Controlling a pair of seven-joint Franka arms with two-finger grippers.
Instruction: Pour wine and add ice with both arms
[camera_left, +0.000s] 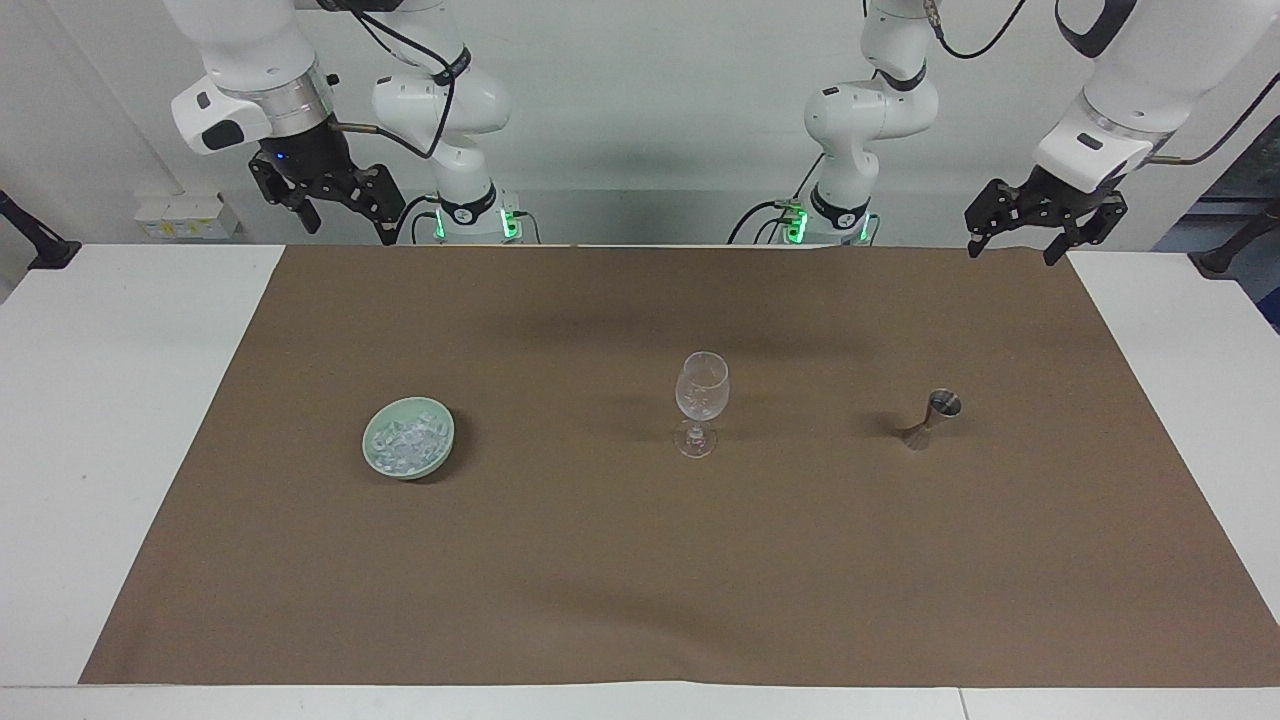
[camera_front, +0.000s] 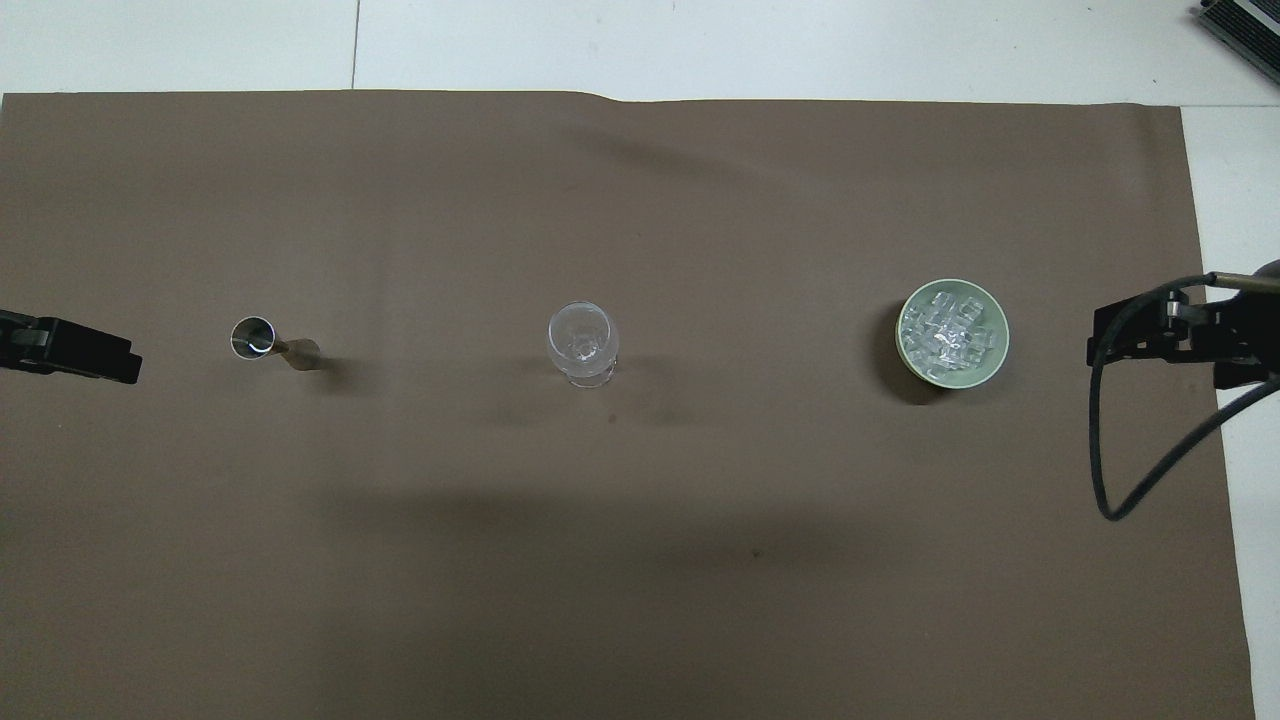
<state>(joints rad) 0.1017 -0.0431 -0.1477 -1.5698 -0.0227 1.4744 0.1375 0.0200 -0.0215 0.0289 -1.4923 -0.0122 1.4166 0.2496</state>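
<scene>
- right gripper (camera_left: 340, 205) raised at the right arm's end of the table, over the mat's right end, midway between front and back; fingers spread apart, nothing in them; arm waits
- in overhead view right gripper (camera_front: 1150, 335) pokes in at the mat's edge just past the bowl, black cable looping below it
- pale green bowl (camera_left: 408, 437) (camera_front: 952, 332) on the brown mat (camera_left: 640, 600), toward the right arm's end; upright
- ice (camera_left: 405, 438) (camera_front: 945, 335) inside the bowl, many small clear chunks piled together, all in the bowl
- stemmed glass (camera_left: 701, 400) (camera_front: 582, 342) upright near the mat's middle, between bowl and jigger, well apart from both; looks empty
- metal jigger (camera_left: 932, 418) (camera_front: 268, 343) standing upright toward the left arm's end, roughly in line with glass and bowl; contents cannot tell
- left gripper (camera_left: 1045, 225) raised at the left arm's end, over the mat's left end, midway between front and back; fingers released, holding nothing; arm waits
- overhead view shows only the left gripper's tip (camera_front: 70, 350) at the frame edge, beside the jigger but apart from it
- white table (camera_left: 120, 400) shows around the mat at both ends
</scene>
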